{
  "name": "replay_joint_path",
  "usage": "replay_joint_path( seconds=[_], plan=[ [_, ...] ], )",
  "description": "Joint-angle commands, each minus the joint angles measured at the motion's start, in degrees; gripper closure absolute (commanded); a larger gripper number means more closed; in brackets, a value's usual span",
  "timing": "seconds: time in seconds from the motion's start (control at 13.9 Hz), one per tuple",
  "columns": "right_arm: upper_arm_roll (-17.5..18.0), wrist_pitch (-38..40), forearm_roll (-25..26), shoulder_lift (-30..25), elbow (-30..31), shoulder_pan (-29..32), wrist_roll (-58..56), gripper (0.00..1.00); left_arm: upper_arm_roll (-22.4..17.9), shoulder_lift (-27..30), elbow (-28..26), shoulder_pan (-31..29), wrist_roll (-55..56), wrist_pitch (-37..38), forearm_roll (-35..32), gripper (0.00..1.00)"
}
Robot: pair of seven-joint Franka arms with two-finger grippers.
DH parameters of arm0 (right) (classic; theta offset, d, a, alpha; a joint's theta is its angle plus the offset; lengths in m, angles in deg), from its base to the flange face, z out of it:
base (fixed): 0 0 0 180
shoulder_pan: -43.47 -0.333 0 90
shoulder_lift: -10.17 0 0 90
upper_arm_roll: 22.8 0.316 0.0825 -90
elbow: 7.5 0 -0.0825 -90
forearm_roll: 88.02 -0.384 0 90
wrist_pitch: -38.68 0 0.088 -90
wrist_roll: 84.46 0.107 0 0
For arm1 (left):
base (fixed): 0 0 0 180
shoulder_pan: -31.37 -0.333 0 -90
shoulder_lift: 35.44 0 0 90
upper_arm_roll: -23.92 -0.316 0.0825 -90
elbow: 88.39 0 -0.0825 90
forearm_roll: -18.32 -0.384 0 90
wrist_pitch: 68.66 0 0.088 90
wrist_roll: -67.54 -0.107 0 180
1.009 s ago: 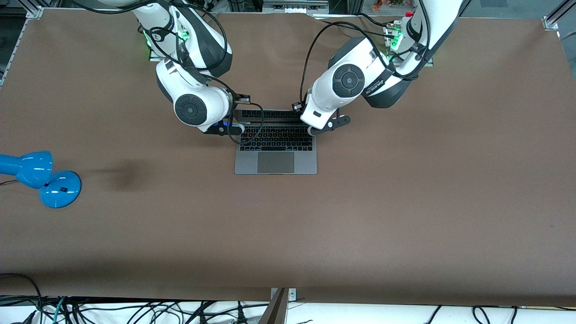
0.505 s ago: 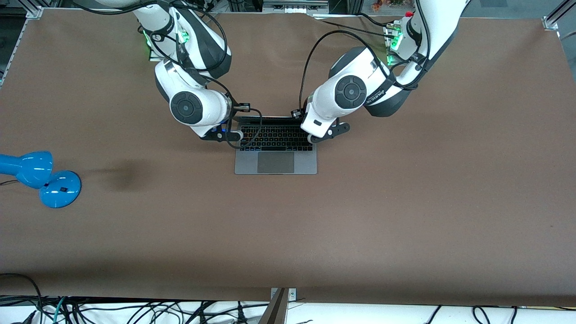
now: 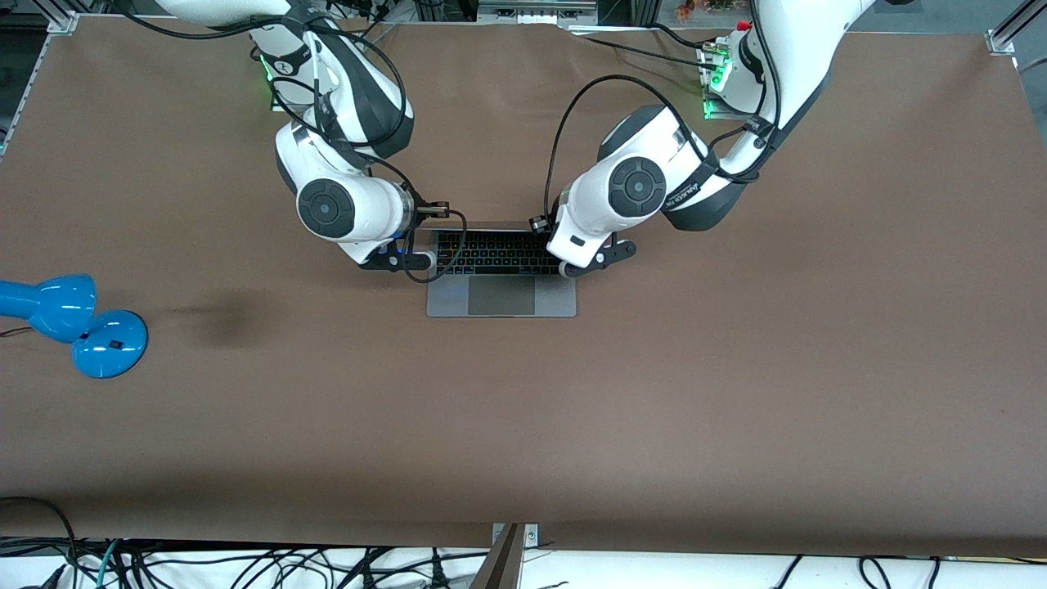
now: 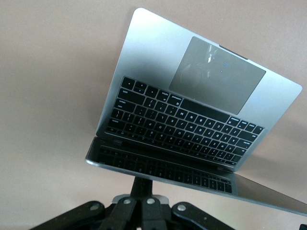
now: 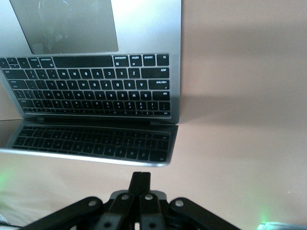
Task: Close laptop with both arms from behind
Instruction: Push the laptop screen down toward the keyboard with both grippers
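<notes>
Laptop point(image 3: 501, 278) lid half-lowered, both grippers' closed fingers point(image 4: 142, 191) against its back

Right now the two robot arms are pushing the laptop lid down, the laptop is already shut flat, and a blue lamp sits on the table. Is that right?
Not quite: the laptop is not shut yet. The left wrist view shows its lid tilted over the keyboard with a gap between them. The rest holds: the left gripper and right gripper, both shut, are at the lid's back, and the blue lamp sits on the table.

Laptop point(image 4: 148, 62): on the table point(image 4: 48, 72), lid tilted over its keyboard point(image 4: 184, 124), keys mirrored in the screen.
Left gripper point(image 4: 141, 189): fingers together, at the lid's edge.
</notes>
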Motion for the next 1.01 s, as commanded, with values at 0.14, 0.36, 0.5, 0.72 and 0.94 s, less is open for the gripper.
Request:
replay_joint_path(
  seconds=[0.14, 0.36, 0.5, 0.72, 0.94],
  plan=[
    [0.10, -2.56, 1.42, 1.48, -0.37, 0.34, -1.83, 1.00, -0.83, -3.31, 3.48, 0.38, 0.23, 0.11, -2.38, 1.00],
    [-0.51, -5.29, 1.59, 2.45, -0.37, 0.25, -1.92, 1.00, -0.83, -5.33, 4.79, 0.39, 0.32, 0.11, -4.58, 1.00],
    [-0.60, -5.47, 1.59, 2.89, -0.37, 0.25, -1.92, 1.00, -0.83, -6.48, 5.77, 0.47, 0.58, 0.11, -5.28, 1.00],
    [-0.87, -6.43, 3.70, 4.04, -0.37, 0.16, -2.00, 1.00, -1.09, -6.92, 6.21, 0.47, 0.32, 0.02, -5.72, 1.00],
    [-0.87, -7.92, 3.79, 4.47, -0.55, 0.25, -2.27, 1.00, -1.53, -7.53, 6.56, 0.47, 0.23, -1.46, -5.81, 1.00]
  ],
)
